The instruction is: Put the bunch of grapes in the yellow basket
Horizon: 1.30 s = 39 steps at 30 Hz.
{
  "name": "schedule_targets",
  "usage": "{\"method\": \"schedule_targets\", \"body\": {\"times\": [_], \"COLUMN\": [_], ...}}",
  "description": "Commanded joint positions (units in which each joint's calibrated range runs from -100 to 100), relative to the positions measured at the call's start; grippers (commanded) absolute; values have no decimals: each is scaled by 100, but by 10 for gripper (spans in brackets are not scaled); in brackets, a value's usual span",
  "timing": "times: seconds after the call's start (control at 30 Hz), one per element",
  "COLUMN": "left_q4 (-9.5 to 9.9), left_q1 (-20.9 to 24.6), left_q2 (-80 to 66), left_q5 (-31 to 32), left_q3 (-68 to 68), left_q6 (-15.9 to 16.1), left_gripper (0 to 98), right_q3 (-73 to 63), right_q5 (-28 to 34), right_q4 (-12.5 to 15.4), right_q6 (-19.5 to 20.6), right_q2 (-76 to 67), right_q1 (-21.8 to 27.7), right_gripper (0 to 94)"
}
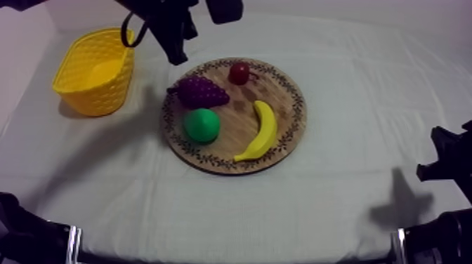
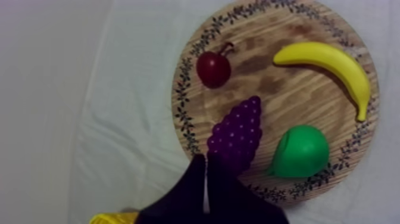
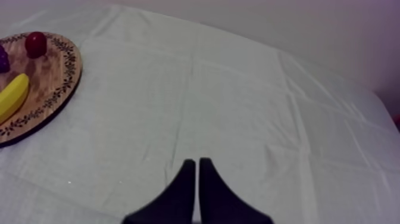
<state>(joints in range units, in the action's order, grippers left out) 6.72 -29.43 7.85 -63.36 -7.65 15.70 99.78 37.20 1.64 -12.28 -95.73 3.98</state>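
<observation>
**Left arm at the grapes, no grasp made yet**

The step in hand was the approach. The left gripper [image 2: 206, 165] hung just beside the broad end of the bunch of grapes [image 2: 237, 136], its fingers pressed together on nothing. The grapes lay on the wooden board [image 1: 298, 112], on the side nearer the yellow basket [image 1: 105, 90]. A pear [image 1: 201, 125], a banana [image 1: 261, 131] and a small red fruit [image 1: 239, 72] shared the board. The next move likely called for parting the fingers, then lowering them round the bunch. The basket looked empty. The right gripper [image 3: 197, 168] was clenched on nothing over the cloth [image 3: 238, 107], well apart from the board.
</observation>
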Motion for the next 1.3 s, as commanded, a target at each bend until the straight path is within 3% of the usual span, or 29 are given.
{"method": "schedule_targets", "body": {"times": [0.0, 0.67, 0.9, 0.97, 1.13, 1.27], "left_q4": [-4, 46, 63, 73, 89, 126], "left_q1": [-15, -183, -137, -131, -97, -83], "left_q2": [-28, 13, 56, 53, 46, 58], "left_q5": [-4, 244, 429, 478, 589, 727], "left_q3": [-110, -778, -966, -989, -1093, -1202], "left_q6": [-13, 490, 511, 495, 412, 331], "left_gripper": [0, 0, 5, 108, 548, 740], "right_q3": [-1, -1, -1, -1, -1, -1], "right_q5": [-2, -2, -2, -2, -2, -2], "right_q4": [0, 0, 0, 0, 0, 0], "right_q6": [-1, -1, -1, -1, -1, -1], "right_q2": [-2, -2, -2, -2, -2, -2], "right_q1": [0, 0, 0, 0, 0, 0], "right_gripper": [5, 5, 5, 5, 5, 5]}}
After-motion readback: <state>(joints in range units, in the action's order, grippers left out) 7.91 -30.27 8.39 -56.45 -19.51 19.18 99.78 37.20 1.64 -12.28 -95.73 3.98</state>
